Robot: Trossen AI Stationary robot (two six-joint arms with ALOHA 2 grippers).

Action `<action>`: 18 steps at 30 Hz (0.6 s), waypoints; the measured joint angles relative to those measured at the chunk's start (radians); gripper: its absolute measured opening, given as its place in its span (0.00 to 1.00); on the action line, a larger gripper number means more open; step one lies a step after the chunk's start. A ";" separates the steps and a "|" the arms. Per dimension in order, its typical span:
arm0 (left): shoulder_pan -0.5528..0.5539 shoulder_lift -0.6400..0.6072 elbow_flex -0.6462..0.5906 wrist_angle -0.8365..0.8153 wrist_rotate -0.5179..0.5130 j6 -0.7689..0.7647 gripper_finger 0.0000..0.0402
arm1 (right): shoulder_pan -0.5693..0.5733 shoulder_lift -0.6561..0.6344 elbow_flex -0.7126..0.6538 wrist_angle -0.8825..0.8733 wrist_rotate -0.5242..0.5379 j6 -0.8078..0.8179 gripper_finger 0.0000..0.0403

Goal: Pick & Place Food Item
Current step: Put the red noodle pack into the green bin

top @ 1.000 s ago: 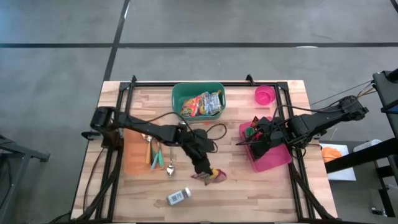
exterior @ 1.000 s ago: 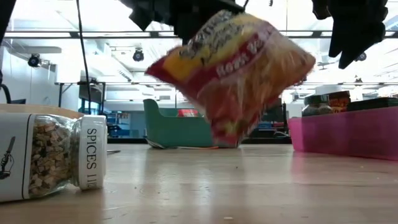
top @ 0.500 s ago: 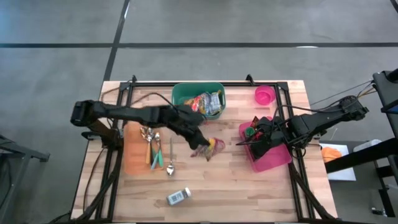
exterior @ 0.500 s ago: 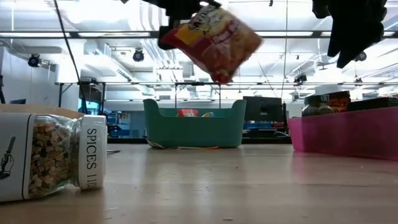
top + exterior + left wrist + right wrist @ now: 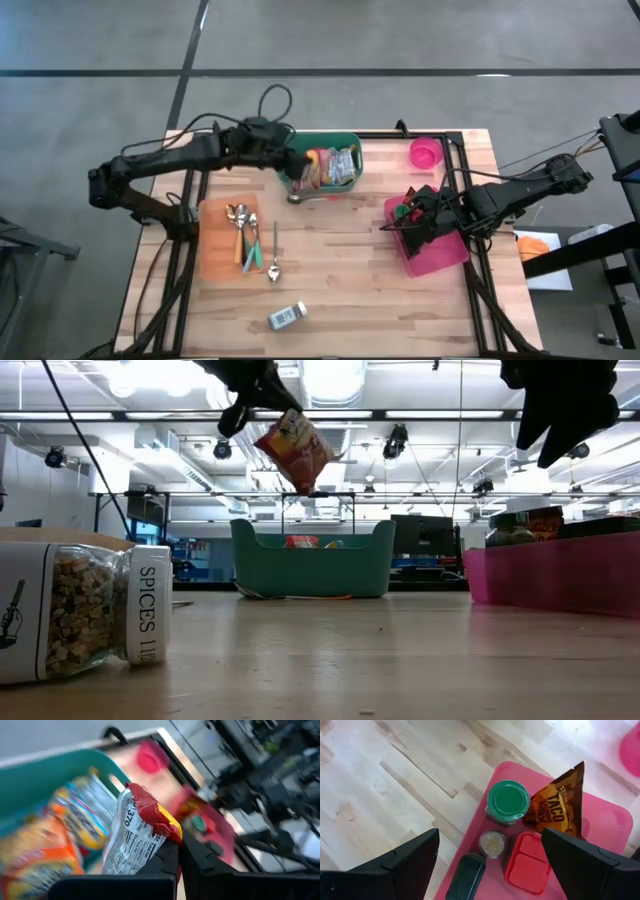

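Note:
A red and yellow snack packet [image 5: 296, 450] hangs in the air over the green bin [image 5: 310, 568], with my left gripper [image 5: 258, 398] shut on it. From above, that gripper [image 5: 292, 163] is at the bin's left rim [image 5: 283, 150], at the table's far side. The bin holds several other packets [image 5: 335, 165]. My right gripper [image 5: 414, 216] is open above the pink bin [image 5: 440, 255] at the right and has nothing between its fingers [image 5: 405, 860]. My left gripper pinches the packet's red and yellow end seam [image 5: 165, 827] between its two fingers [image 5: 167, 857]. It comes slanting down from the table's left. The packet is lifted clear and hangs tilted past the fingertips, above the green bin.
The pink bin holds a green-lidded jar [image 5: 507, 801], a taco packet [image 5: 557, 805] and small containers. A spice jar [image 5: 287, 317] lies near the front edge. An orange board [image 5: 212, 255] with spoons lies at the left. A pink cup [image 5: 425, 153] stands at the far right.
My left gripper has risen from the middle of the table and gone toward the far edge, tipping from pointing down to a shallower slant. The packet has come with it, from low above the table to high over the green bin.

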 joint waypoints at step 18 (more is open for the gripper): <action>0.177 0.031 -0.006 -0.122 -0.216 0.124 0.00 | 0.000 0.001 -0.001 0.059 -0.001 0.101 0.86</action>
